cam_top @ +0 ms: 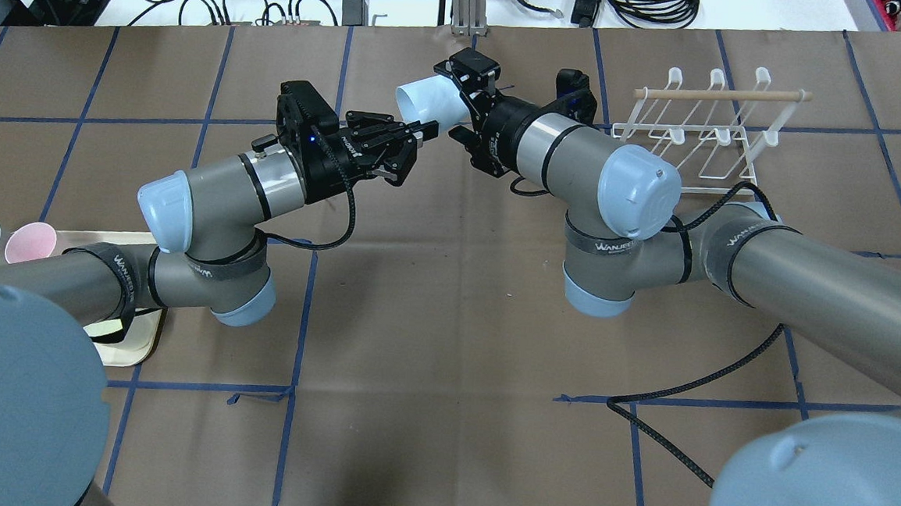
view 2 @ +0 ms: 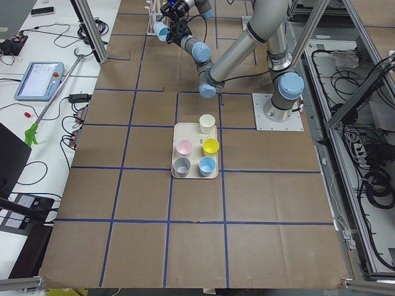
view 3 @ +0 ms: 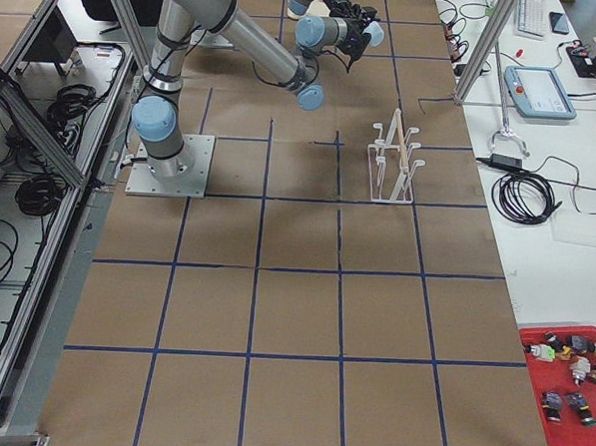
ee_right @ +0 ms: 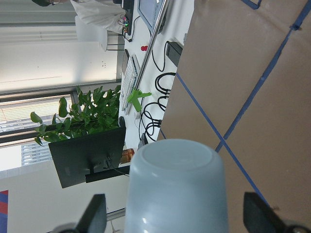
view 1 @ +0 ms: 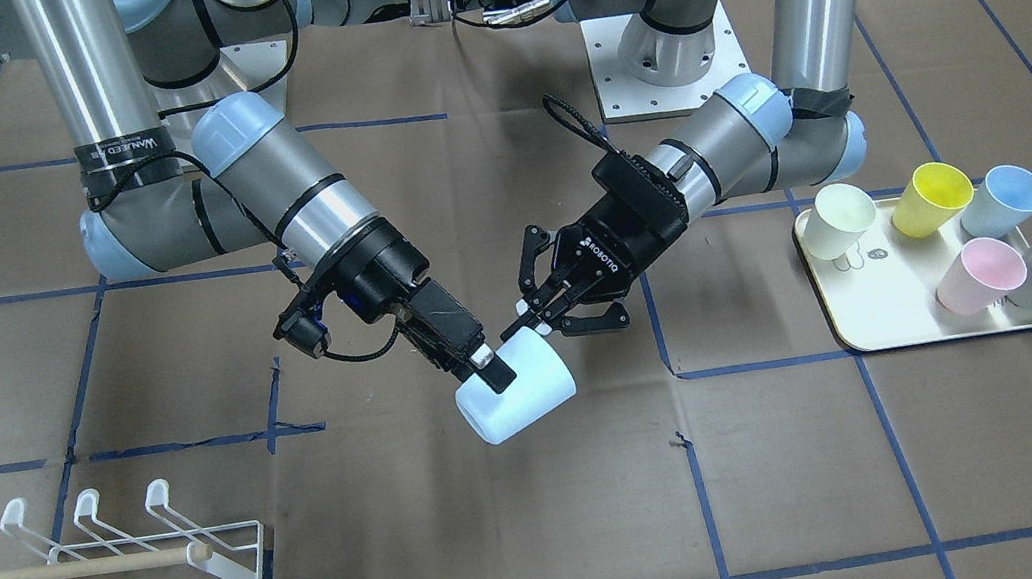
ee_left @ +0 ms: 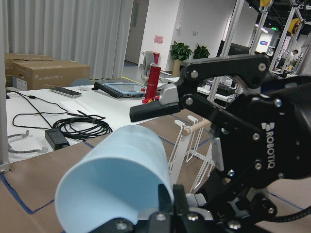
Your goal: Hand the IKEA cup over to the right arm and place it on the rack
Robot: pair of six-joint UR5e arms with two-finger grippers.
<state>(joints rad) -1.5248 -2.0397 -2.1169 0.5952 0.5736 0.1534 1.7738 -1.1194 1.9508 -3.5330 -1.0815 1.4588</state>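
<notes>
The pale blue cup hangs on its side above mid-table between both grippers, base toward the operators' side. My left gripper is shut on the cup's rim wall; in the left wrist view its fingertips pinch the rim of the cup. My right gripper is open around the cup's body. In the right wrist view its fingers stand a little clear of the cup on both sides. The white wire rack with a wooden dowel stands empty near my right side.
A cream tray on my left side holds several upright cups in cream, yellow, blue, pink and grey. Brown table cover with blue tape lines. Cables and desks lie beyond the table's far edge.
</notes>
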